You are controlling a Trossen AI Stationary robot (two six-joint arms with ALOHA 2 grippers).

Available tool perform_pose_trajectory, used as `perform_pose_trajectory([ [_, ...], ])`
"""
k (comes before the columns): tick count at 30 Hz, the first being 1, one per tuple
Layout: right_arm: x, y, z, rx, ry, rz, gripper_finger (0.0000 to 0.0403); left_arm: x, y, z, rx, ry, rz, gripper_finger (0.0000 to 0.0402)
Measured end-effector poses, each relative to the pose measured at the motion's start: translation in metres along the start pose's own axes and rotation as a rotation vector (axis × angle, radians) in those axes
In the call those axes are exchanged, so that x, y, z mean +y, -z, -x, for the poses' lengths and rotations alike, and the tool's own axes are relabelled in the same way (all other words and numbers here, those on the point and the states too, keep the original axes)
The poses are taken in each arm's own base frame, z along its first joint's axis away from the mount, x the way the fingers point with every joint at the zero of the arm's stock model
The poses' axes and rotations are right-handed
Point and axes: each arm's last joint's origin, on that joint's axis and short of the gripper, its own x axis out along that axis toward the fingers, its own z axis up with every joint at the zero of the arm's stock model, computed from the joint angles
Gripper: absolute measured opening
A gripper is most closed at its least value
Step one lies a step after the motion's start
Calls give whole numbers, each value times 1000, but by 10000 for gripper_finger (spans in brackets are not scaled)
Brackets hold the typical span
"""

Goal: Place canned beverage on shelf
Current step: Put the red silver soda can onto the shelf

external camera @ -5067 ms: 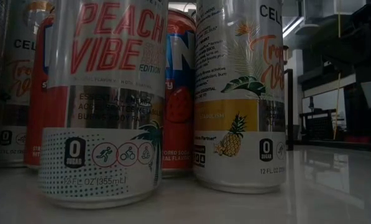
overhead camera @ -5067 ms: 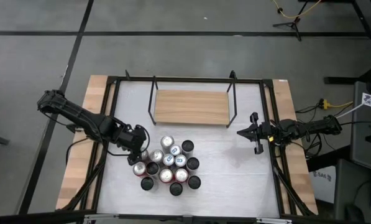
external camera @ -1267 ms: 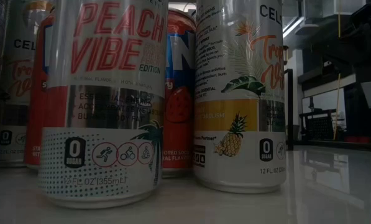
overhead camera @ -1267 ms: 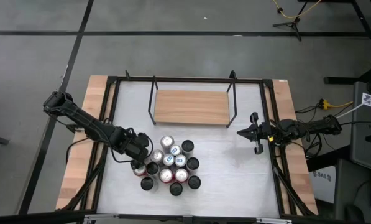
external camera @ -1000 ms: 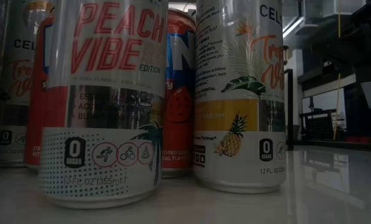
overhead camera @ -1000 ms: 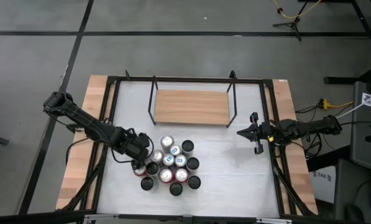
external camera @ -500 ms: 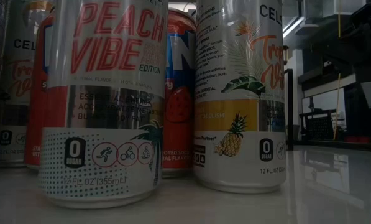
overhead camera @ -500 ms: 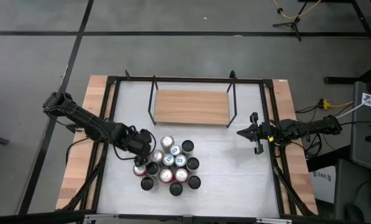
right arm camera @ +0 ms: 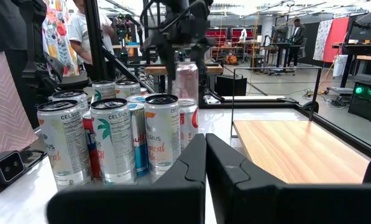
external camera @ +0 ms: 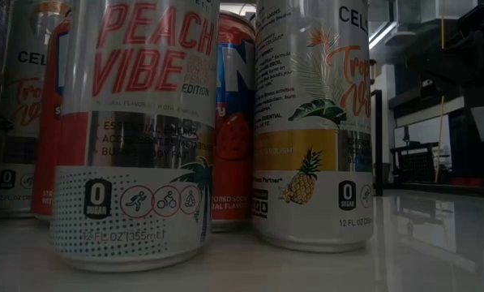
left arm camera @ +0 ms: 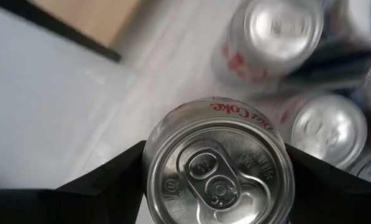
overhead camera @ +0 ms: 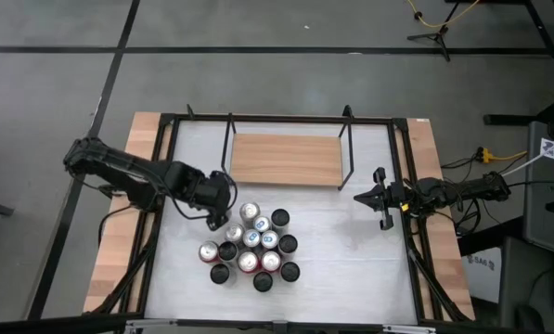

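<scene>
A silver Diet Coke can (left arm camera: 219, 177) hangs upright in my left gripper (overhead camera: 223, 193), which is shut on it at the far left of the can cluster (overhead camera: 253, 249). From the right wrist view the same can (right arm camera: 186, 81) shows raised behind the standing cans. The shelf (overhead camera: 286, 160), a light-wood board between black rod uprights, stands on the table beyond the cluster, with nothing on it. At the table's right side my right gripper (overhead camera: 380, 199) waits level and shut, with nothing in it. My left gripper pinches the can's side wall just below the top rim (left arm camera: 153, 163) between its two fingers (left arm camera: 107, 182), one on each opposite side. The fingers come steeply from above. The can hangs upright with its tab up, lifted clear of the table.
Several cans stand packed together mid-table, the near ones filling the low view (external camera: 136, 130). Black frame rails (overhead camera: 165, 119) and wooden side strips (overhead camera: 119, 232) border the white tabletop. Bare table lies between the cluster and the right arm.
My left gripper has risen and swung from the cluster's left side toward the far edge and the shelf, taking the Diet Coke can up with it. A silver can top that it covered before now shows at the cluster's left.
</scene>
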Motion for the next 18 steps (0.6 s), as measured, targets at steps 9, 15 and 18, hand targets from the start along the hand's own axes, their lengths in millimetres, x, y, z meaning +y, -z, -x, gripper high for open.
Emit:
perform_pose_trajectory([
  [9, 0, 0, 0, 0, 0, 0, 5, 13, -36, 31, -141, 29, 130, 287],
  [15, 0, 0, 0, 1, 0, 0, 5, 27, -58, 50, -250, 33, 207, 287],
  [18, 0, 0, 0, 1, 0, 0, 5, 36, -72, 55, -309, 50, 234, 287],
])
